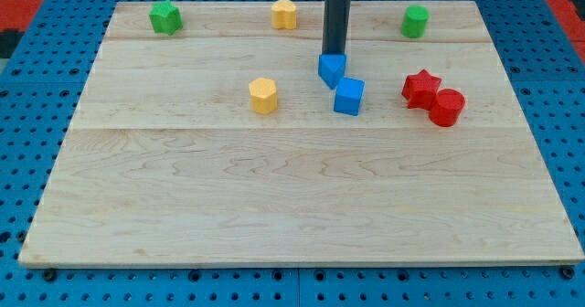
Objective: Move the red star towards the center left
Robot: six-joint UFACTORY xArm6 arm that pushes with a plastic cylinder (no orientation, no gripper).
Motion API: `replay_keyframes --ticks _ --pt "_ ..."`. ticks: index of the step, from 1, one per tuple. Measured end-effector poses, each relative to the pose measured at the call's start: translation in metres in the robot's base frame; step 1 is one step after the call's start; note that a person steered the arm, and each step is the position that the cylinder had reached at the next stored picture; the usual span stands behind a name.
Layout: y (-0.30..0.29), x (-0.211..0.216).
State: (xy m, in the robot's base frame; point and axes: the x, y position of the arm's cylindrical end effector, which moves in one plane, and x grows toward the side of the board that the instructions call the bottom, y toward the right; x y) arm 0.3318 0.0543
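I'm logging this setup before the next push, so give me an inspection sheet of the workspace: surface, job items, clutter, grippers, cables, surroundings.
Surface: wooden board, flat, lower half bare.
Job's things: red star at the view's right, touching a red cylinder on its lower right.
Clutter: two blue blocks mid-board; yellow block to their left; along the top edge green star, yellow block, green block.
Grippers: my right one in view; my tip is at the upper blue block's top edge, well left of the red star.
Cables: nothing seen.
Surroundings: blue pegboard around the board.
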Motion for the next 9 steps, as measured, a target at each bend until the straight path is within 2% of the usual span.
replay_keyframes --ticks 1,3,4,6,8,9 --pt "0.009 0.044" --pt "0.074 0.062" --pt "0.072 0.094" --pt "0.133 0.082" --pt "0.148 0.054" --pt "0.118 0.042"
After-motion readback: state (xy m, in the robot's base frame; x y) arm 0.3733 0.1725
